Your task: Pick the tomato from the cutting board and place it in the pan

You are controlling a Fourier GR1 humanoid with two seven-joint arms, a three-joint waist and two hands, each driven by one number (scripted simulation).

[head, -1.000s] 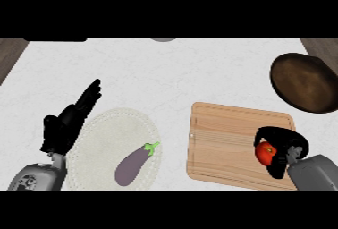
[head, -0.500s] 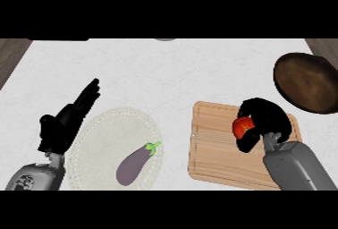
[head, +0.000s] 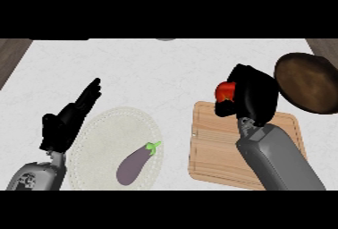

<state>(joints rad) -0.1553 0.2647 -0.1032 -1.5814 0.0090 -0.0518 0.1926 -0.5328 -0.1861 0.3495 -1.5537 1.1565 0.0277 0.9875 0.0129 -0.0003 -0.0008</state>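
The red tomato is held up above the far edge of the wooden cutting board, with my right hand shut on it; only its left side shows past the fingers. The dark brown pan lies at the right edge of the counter, just right of that hand. My left hand rests open at the left, fingers pointing up and away, beside the pale plate.
A purple eggplant with a green stem lies on the pale plate to the left of the cutting board. The counter top is white marble, with a wooden strip at its far left edge.
My right hand has lifted the tomato off the cutting board and carried it away from me and to the left. The left hand has stayed where it was.
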